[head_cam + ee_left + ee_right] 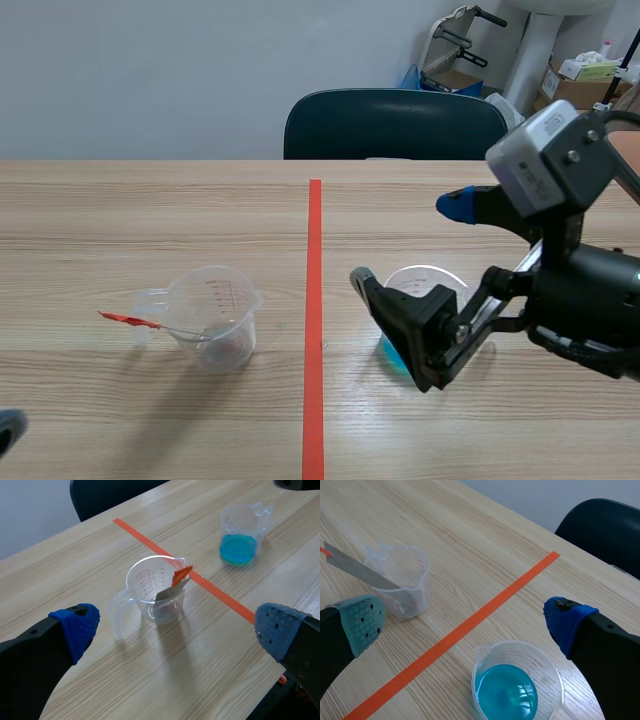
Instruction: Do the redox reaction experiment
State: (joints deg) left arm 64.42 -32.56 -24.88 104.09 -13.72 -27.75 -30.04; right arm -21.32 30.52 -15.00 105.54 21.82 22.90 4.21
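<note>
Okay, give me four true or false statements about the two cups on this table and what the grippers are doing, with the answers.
1. The clear plastic measuring cup holding blue liquid stands on the right arm's side of the orange-red tape line. True.
2. The metal strip with an orange-red tip lies flat on the table. False: it leans inside the other clear plastic measuring cup.
3. The right gripper is shut on the blue-liquid cup. False: its fingers stand open and grip nothing.
4. The left gripper is open. True.
</note>
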